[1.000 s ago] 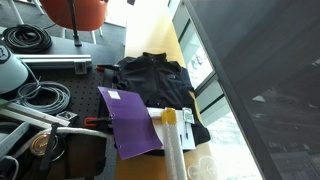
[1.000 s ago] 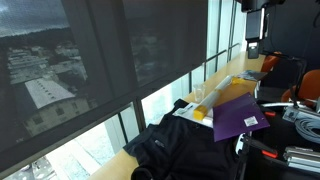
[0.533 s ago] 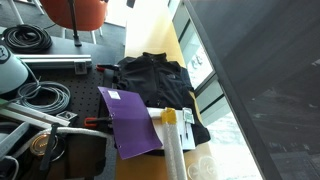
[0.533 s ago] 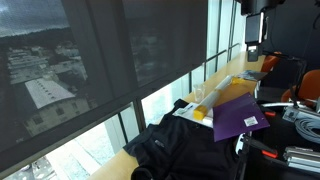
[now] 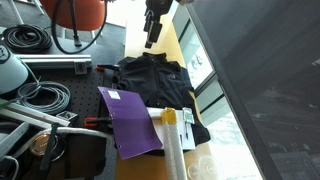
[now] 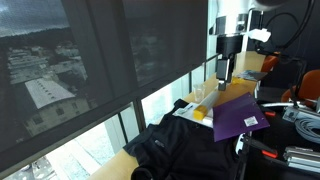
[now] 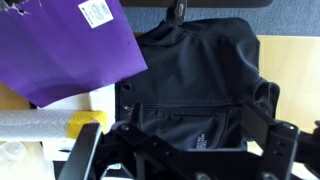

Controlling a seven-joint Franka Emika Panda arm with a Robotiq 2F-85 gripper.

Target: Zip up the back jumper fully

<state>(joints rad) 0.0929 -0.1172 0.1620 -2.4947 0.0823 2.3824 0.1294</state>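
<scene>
We find open air above the jumper point(image 5: 150, 78), where the gripper point(image 5: 151, 32) hangs clear of the cloth. A purple folder point(image 5: 130, 122) lies over one corner of the jumper, with a yellow-capped clear roll point(image 5: 172, 138) just beside it. The window point(image 5: 203, 72) walls one side. Cables point(image 5: 30, 40) crowd the opposite side, apparently well apart from the garment.

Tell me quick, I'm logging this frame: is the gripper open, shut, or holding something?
Gripper: open, fingers spread wide, holding nothing, above the black jumper.
</scene>
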